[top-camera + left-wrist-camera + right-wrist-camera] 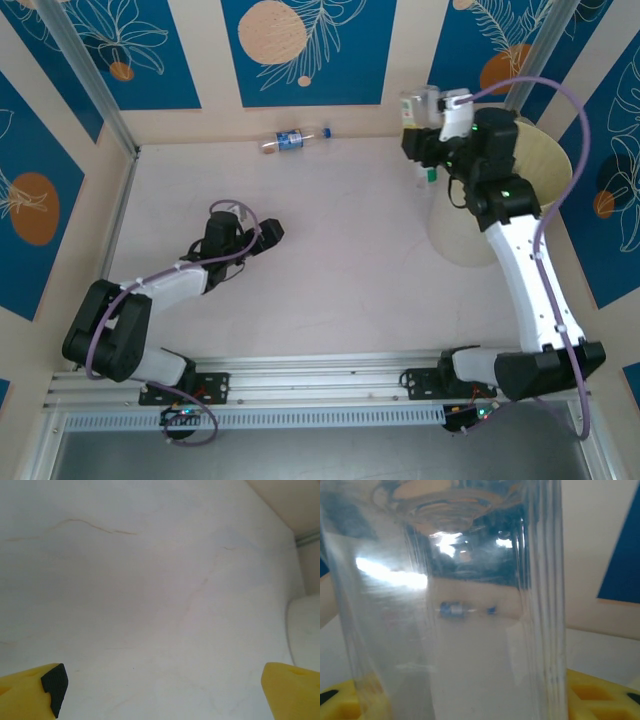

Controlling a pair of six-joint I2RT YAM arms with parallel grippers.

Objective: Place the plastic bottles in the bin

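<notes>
The right claw (425,125) gripped an upright clear bottle (470,605), fingers (600,695) either side. The bin (545,165) sat just right of that claw, partly hidden by the right arm (520,250). A small white-green part of the held bottle showed just nearer than the claw. The left claw (268,233) gaped wide, low over the worktop (340,260). A blue-label bottle (290,140) lay beyond it by the far wall (200,125).
</notes>
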